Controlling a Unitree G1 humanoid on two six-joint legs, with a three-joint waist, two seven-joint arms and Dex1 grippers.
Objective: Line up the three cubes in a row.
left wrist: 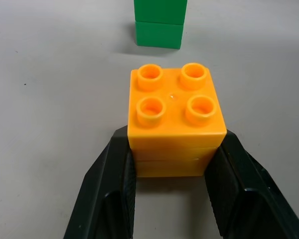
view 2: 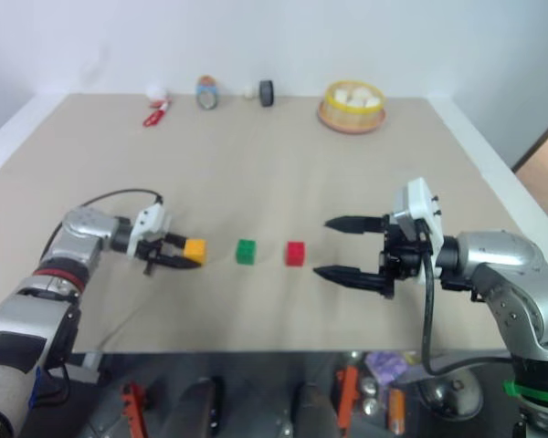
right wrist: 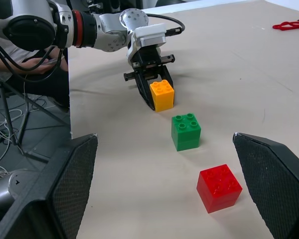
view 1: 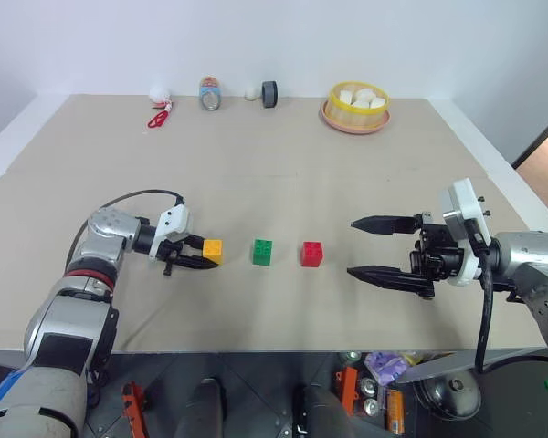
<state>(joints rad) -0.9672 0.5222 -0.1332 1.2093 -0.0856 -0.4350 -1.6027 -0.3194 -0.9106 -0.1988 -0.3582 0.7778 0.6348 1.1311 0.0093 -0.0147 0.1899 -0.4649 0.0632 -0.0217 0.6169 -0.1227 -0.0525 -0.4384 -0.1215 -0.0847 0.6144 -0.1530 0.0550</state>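
Your left gripper clamps the orange-yellow cube; green cube and red cube lie rightward along its axis (right gripper gapes wide, empty).

I read even, bright overhead light on the worktop, soft short shadows beside the cubes, no glare, right eye view slightly softer, right claw fingers blurred close to my wrist lens
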